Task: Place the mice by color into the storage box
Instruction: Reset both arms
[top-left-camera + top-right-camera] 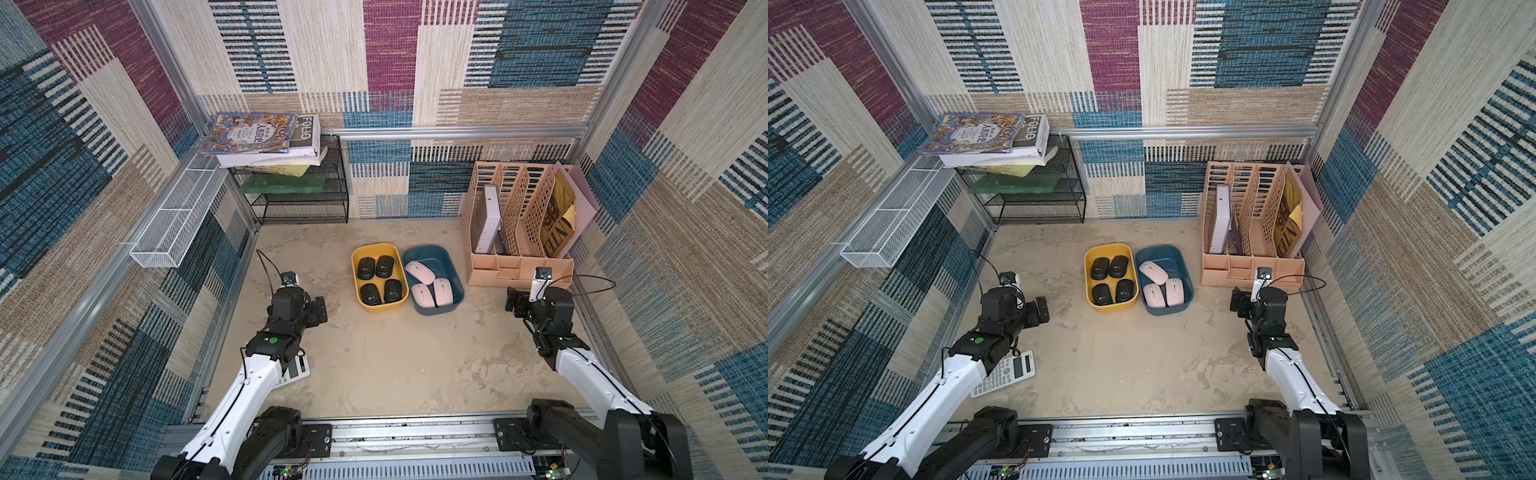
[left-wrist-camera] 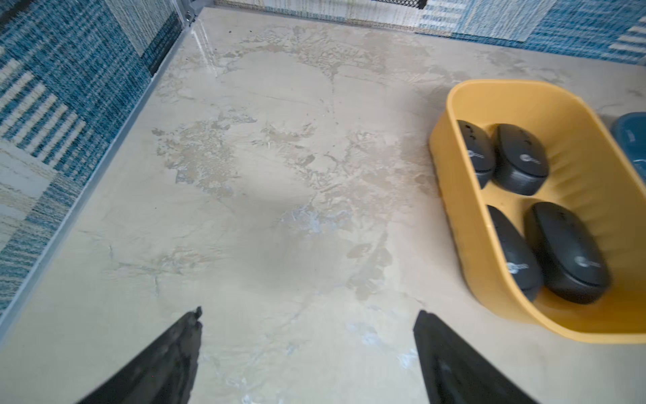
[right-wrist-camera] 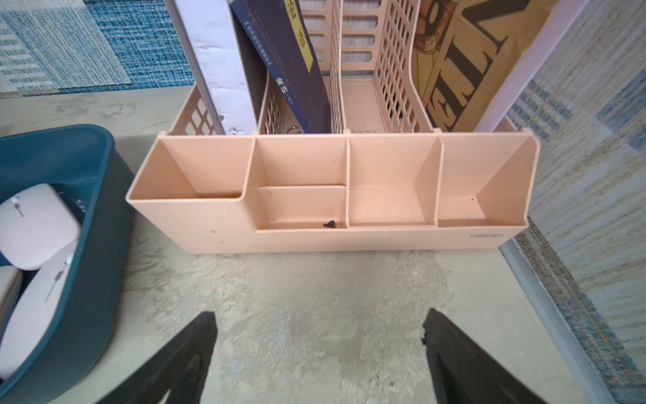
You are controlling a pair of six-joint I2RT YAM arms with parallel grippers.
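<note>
Sorted by colour: four black mice point(image 1: 384, 266) lie two by two in a yellow bin point(image 1: 376, 247) at the table's centre, with three pale pink mice point(image 1: 419, 272) in the dark blue bin point(image 1: 428, 248) touching it at 3 o'clock. No mouse is seen loose on the table, so the job looks finished. The left gripper point(image 2: 309, 314) hangs at 8 o'clock of the yellow bin and the right gripper point(image 3: 320, 314) at 4 o'clock of the blue one, both with jaws spread wide over bare tabletop and holding nothing. The mice look like light, stiff plastic shells, smooth enough to slip. A sound hold would probably be across the narrow flanks at mid-body. The flat pink ones sit low and overlap, so the fingers would likely have to reach close to the bin floor. Each black mouse carries a small white logo, too blurred to read. "FOLIO" can be read on a book point(image 1: 306, 129) atop the wire shelf point(image 1: 303, 199) at 11 o'clock. The peach desk organiser point(image 3: 349, 238) at 2 o'clock holds a brown sheet with large cut-off letters and a spine with Chinese characters. A white calculator point(image 1: 1007, 374) lies at 7 o'clock.
</note>
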